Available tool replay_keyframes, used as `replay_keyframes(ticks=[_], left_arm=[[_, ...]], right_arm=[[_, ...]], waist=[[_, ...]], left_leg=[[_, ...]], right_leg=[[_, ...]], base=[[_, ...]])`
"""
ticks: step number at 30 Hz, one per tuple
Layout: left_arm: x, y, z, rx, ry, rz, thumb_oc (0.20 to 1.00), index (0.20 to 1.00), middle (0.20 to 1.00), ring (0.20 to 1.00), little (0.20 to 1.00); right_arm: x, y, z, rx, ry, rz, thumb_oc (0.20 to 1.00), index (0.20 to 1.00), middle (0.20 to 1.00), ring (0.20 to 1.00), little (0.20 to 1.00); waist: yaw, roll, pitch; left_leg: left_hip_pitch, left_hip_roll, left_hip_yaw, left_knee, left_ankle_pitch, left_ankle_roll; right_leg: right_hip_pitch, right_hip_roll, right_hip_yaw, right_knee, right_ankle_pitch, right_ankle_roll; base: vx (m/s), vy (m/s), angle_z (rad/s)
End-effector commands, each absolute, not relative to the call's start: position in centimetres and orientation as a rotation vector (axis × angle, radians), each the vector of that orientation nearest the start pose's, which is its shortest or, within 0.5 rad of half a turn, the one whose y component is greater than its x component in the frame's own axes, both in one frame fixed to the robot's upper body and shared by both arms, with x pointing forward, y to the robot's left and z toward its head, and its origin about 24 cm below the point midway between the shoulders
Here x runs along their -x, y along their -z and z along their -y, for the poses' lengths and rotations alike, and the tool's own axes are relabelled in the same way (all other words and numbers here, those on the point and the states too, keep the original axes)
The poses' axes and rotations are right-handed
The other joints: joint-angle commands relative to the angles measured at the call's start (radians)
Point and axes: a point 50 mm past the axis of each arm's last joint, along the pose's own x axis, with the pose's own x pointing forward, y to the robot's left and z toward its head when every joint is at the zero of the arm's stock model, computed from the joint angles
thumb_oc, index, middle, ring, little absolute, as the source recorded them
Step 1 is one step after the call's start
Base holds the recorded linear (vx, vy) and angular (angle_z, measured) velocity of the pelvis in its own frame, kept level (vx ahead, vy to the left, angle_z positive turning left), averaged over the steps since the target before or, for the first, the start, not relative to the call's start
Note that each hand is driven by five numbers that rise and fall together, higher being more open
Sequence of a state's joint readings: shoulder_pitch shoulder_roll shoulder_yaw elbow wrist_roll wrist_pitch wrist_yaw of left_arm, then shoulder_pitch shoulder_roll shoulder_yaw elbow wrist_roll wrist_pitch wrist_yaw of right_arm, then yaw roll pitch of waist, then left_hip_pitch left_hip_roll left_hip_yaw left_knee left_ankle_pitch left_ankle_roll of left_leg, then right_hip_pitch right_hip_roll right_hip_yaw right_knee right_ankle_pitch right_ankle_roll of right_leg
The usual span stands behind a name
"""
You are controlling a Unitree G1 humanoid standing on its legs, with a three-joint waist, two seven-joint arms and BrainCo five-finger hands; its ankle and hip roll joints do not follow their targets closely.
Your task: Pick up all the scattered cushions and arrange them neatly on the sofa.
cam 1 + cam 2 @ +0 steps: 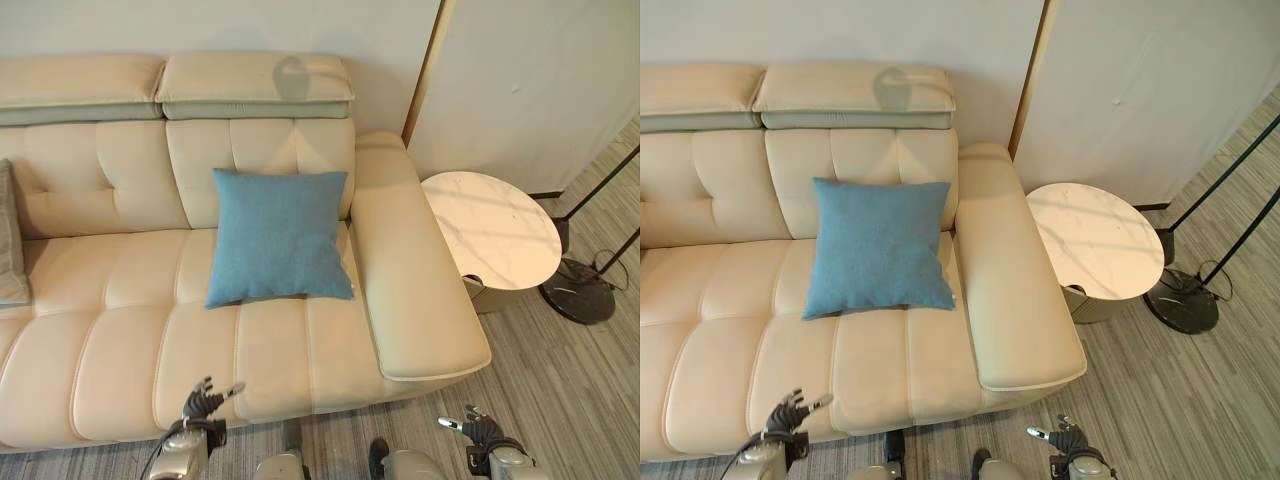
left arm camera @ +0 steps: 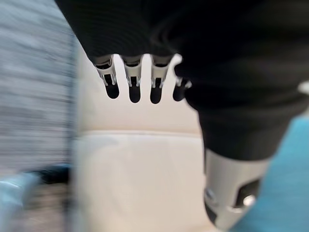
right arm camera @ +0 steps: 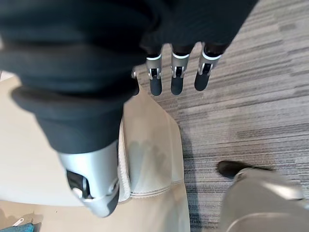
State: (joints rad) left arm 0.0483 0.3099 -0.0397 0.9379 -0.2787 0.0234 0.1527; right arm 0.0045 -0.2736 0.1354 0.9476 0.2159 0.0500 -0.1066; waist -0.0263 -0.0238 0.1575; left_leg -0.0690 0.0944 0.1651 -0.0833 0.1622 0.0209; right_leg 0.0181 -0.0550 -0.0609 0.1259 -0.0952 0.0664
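Observation:
A blue square cushion (image 1: 278,235) leans against the backrest at the right end of the cream leather sofa (image 1: 110,350), next to the armrest (image 1: 405,270). The edge of a grey cushion (image 1: 9,240) shows at the far left of the seat. My left hand (image 1: 203,403) hovers low at the sofa's front edge, open and holding nothing. Its fingers (image 2: 134,89) point at the seat front, with the blue cushion (image 2: 285,183) beyond. My right hand (image 1: 478,430) hangs open over the floor by the armrest's front corner, its fingers (image 3: 176,79) empty.
A round marble side table (image 1: 490,228) stands right of the armrest. A floor lamp's dark base (image 1: 577,290) and thin poles are further right. Striped grey carpet (image 1: 570,390) runs in front of the sofa.

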Motion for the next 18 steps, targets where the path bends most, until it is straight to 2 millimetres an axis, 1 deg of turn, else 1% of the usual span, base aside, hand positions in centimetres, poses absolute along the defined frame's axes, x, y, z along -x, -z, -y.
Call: replay_keyframes(ticks=[1, 2, 3, 6, 7, 8, 9, 10, 11, 12, 13, 14, 16, 18], left_arm=[[-13.4, 12.8, -27.6, -0.182, -0.400, -0.972, 1.000, 1.000, 1.000, 1.000, 1.000], [-13.3, 12.8, -27.5, -0.177, -0.404, -0.974, 1.000, 1.000, 1.000, 1.000, 1.000], [-13.6, 12.7, -27.4, -0.176, -0.404, -0.968, 1.000, 1.000, 1.000, 1.000, 1.000], [-14.1, 12.7, -26.7, -0.167, -0.394, -0.952, 1.000, 1.000, 1.000, 1.000, 1.000], [-14.1, 12.8, -26.5, -0.168, -0.387, -0.950, 1.000, 1.000, 1.000, 1.000, 1.000], [-14.1, 12.8, -26.4, -0.170, -0.384, -0.951, 1.000, 1.000, 1.000, 1.000, 1.000], [-14.1, 12.8, -26.3, -0.169, -0.383, -0.950, 1.000, 1.000, 1.000, 1.000, 1.000], [-13.9, 12.8, -26.2, -0.165, -0.380, -0.946, 1.000, 1.000, 1.000, 1.000, 1.000], [-13.7, 12.9, -26.1, -0.161, -0.377, -0.950, 1.000, 1.000, 1.000, 1.000, 1.000], [-13.5, 13.0, -26.1, -0.157, -0.383, -0.956, 1.000, 1.000, 1.000, 1.000, 1.000], [-13.2, 13.2, -26.1, -0.148, -0.391, -0.967, 1.000, 1.000, 1.000, 1.000, 1.000], [-13.0, 13.3, -26.0, -0.138, -0.396, -0.977, 1.000, 1.000, 1.000, 1.000, 1.000], [-12.7, 13.6, -25.7, -0.122, -0.397, -0.994, 1.000, 1.000, 1.000, 1.000, 1.000], [-12.3, 14.0, -25.1, -0.131, -0.381, -1.020, 1.000, 1.000, 1.000, 1.000, 1.000]], right_arm=[[-16.8, 12.1, 24.0, 0.195, 0.201, -0.888, 1.000, 1.000, 1.000, 1.000, 1.000], [-17.1, 11.9, 23.9, 0.200, 0.194, -0.871, 1.000, 1.000, 1.000, 1.000, 1.000], [-17.5, 11.6, 24.0, 0.203, 0.199, -0.852, 1.000, 1.000, 1.000, 1.000, 1.000], [-17.9, 11.2, 24.3, 0.203, 0.219, -0.820, 1.000, 1.000, 1.000, 1.000, 1.000], [-17.9, 11.2, 24.3, 0.213, 0.216, -0.822, 1.000, 1.000, 1.000, 1.000, 1.000], [-18.2, 11.1, 24.2, 0.214, 0.211, -0.817, 1.000, 1.000, 1.000, 1.000, 1.000], [-18.3, 11.1, 24.0, 0.210, 0.205, -0.814, 1.000, 1.000, 1.000, 1.000, 1.000], [-18.3, 11.1, 23.8, 0.200, 0.200, -0.813, 1.000, 1.000, 1.000, 1.000, 1.000], [-18.3, 11.1, 23.5, 0.196, 0.188, -0.812, 1.000, 1.000, 1.000, 1.000, 1.000], [-18.2, 11.2, 23.4, 0.196, 0.183, -0.819, 1.000, 1.000, 1.000, 1.000, 1.000], [-18.2, 11.4, 23.1, 0.206, 0.163, -0.826, 1.000, 1.000, 1.000, 1.000, 1.000], [-18.1, 11.5, 22.8, 0.208, 0.152, -0.832, 1.000, 1.000, 1.000, 1.000, 1.000], [-17.9, 11.7, 22.6, 0.216, 0.141, -0.844, 1.000, 1.000, 1.000, 1.000, 1.000], [-17.7, 11.8, 22.6, 0.215, 0.148, -0.851, 1.000, 1.000, 1.000, 1.000, 1.000]], waist=[[-0.003, -0.012, 0.001], [-0.004, -0.007, 0.011], [-0.007, -0.002, 0.023], [-0.019, 0.011, 0.063], [-0.017, 0.010, 0.074], [-0.014, 0.003, 0.082], [-0.015, -0.006, 0.081], [-0.017, -0.012, 0.075], [-0.015, -0.019, 0.069], [-0.014, -0.021, 0.064], [-0.009, -0.025, 0.057], [-0.006, -0.024, 0.051], [-0.012, -0.010, 0.032], [-0.026, 0.010, 0.009]], left_leg=[[-0.049, -0.060, -0.033, -0.004, -0.039, -0.066], [-0.071, -0.048, -0.037, -0.004, -0.007, -0.091], [-0.088, -0.039, -0.038, -0.004, 0.014, -0.110], [-0.116, -0.020, -0.032, -0.004, 0.025, -0.137], [-0.110, -0.023, -0.035, -0.004, 0.016, -0.128], [-0.084, -0.036, -0.033, 0.005, 0.016, -0.112], [-0.082, -0.041, -0.015, 0.076, -0.019, -0.097], [-0.075, -0.044, 0.002, 0.116, -0.054, -0.086], [-0.068, -0.053, 0.014, 0.182, -0.110, -0.072], [-0.062, -0.060, 0.013, 0.207, -0.134, -0.065], [-0.049, -0.071, 0.008, 0.261, -0.190, -0.050], [-0.026, -0.079, 0.004, 0.277, -0.224, -0.043], [0.047, -0.082, 0.011, 0.186, -0.216, -0.044], [0.097, -0.078, 0.017, 0.053, -0.171, -0.053]], right_leg=[[0.065, 0.059, -0.002, -0.035, -0.064, -0.015], [0.067, 0.077, -0.004, -0.063, -0.067, -0.032], [0.067, 0.091, -0.012, -0.085, -0.063, -0.044], [0.060, 0.107, -0.054, -0.101, -0.052, -0.056], [0.053, 0.100, -0.064, -0.096, -0.047, -0.056], [0.050, 0.091, -0.067, -0.096, -0.037, -0.054], [0.044, 0.081, -0.074, -0.100, -0.024, -0.051], [0.039, 0.072, -0.080, -0.105, -0.016, -0.047], [0.035, 0.062, -0.081, -0.116, -0.007, -0.042], [0.033, 0.059, -0.082, -0.122, -0.003, -0.040], [0.033, 0.052, -0.081, -0.134, 0.003, -0.037], [0.031, 0.052, -0.077, -0.137, 0.004, -0.034], [0.027, 0.062, -0.079, -0.148, 0.005, -0.028], [0.019, 0.075, -0.098, -0.159, 0.005, -0.024]], base=[[-0.29, -0.238, -0.23], [-0.42, -0.327, -0.09], [-0.43, -0.317, 0.10], [-0.41, -0.251, 0.30], [-0.37, -0.177, 0.36], [-0.33, -0.152, 0.30], [-0.27, -0.126, 0.22], [-0.23, -0.108, 0.10], [-0.17, -0.069, 0.03], [-0.14, -0.050, 0.05], [-0.11, -0.028, 0.04], [-0.08, -0.007, -0.06], [-0.04, 0.024, -0.11], [-0.05, 0.042, 0.03]])
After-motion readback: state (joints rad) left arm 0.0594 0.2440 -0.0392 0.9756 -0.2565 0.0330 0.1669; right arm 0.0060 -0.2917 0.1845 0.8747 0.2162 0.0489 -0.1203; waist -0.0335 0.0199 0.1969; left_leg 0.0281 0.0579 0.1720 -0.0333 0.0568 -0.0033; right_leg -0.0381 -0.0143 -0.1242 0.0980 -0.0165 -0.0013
